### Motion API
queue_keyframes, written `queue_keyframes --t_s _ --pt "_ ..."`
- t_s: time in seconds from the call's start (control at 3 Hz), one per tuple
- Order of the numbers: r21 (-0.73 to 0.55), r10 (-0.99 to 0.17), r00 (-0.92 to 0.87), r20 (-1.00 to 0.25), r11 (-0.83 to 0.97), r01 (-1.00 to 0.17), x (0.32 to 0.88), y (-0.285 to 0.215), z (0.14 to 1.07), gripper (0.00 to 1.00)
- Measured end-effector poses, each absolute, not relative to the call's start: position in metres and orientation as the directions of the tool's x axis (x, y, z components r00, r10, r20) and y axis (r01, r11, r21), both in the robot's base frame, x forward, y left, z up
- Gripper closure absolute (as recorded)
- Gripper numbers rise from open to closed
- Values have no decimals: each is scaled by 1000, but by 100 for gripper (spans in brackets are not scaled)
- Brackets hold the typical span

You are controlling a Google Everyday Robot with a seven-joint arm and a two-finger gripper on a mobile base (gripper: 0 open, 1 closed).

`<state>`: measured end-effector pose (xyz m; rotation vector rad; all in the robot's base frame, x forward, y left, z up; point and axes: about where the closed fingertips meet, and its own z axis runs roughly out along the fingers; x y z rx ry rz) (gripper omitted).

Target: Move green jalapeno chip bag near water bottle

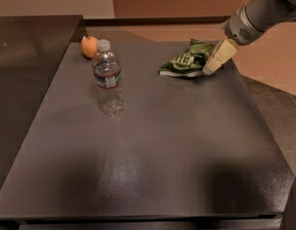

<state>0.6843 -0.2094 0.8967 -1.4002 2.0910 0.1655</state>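
Three objects stand on the dark table, listed from left to right. At the far left corner lies a small orange fruit, which has no part in the task. Just beside it, slightly nearer the camera, the water bottle stands upright with its white cap on. Well apart from the bottle, toward the far right edge, the green jalapeno chip bag lies crumpled and flat on the surface. At the bag's right end is the gripper, reaching down from the upper right and at or against the foil. Whether it is parted or closed on the bag cannot be told from this view.

Progress, as judged: the approach to the bag appears complete or nearly so. The bag is not lifted, and a wide span of bare table separates it from the bottle. Securing the bag, carrying it leftward and setting it down next to the bottle all remain.
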Motion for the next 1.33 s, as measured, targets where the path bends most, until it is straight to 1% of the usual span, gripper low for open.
queue_keyframes --t_s 0.67,1.0,1.33 --pt "-174 -814 -288 -504 422 -890 691 -208 880 0" --pt "-147 -825 -299 -479 411 -900 686 -208 875 18" --pt "-129 -830 -301 -470 402 -906 681 -206 874 41"
